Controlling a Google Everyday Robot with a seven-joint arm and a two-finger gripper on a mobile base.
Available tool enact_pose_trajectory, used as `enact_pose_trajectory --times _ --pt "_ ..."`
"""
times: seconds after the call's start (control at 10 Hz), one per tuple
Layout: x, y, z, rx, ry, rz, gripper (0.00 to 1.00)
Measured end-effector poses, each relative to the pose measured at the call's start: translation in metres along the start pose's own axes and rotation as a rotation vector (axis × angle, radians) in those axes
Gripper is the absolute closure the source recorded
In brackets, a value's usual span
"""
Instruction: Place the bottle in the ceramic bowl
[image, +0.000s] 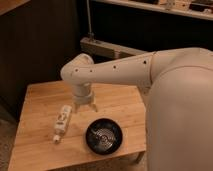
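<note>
Over the middle of the bench, the end effector hangs pointing down from a short white wrist. Its two fingers stand apart with nothing between them. Whether the tips touch the wood: cannot tell.

The bottle lies on its side on the bench, just left of and below the end effector and apart from it. Its capped end points to the near left. The label shows faint reddish marks, too blurred to read.

The ceramic bowl sits upright near the bench's front edge, to the right of the bottle and apart from it. It is black and glossy, with pale swirl lines inside. It holds nothing.

Hidden or cut off: the white arm and the bulky robot body fill the right side of the view and cover the bench's right end. The body runs out of frame at right and bottom.

Surface: light wooden planks, grain running left to right. Room: dark wall panels behind, a pale metal rail with an upright pole, and speckled floor at lower left.
</note>
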Motion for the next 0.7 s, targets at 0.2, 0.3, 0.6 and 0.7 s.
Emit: enact_pose_trajectory --times 0.2,0.3,0.6,0.7 --pt "-0.001 0.0 0.0 -0.002 0.003 0.002 0.35" --pt "-0.002 0.0 0.001 -0.009 0.008 0.008 0.35" --pt "-0.04 -0.021 0.008 -0.088 0.025 0.061 0.35" --pt "-0.062 -0.034 0.014 -0.132 0.034 0.089 0.35"
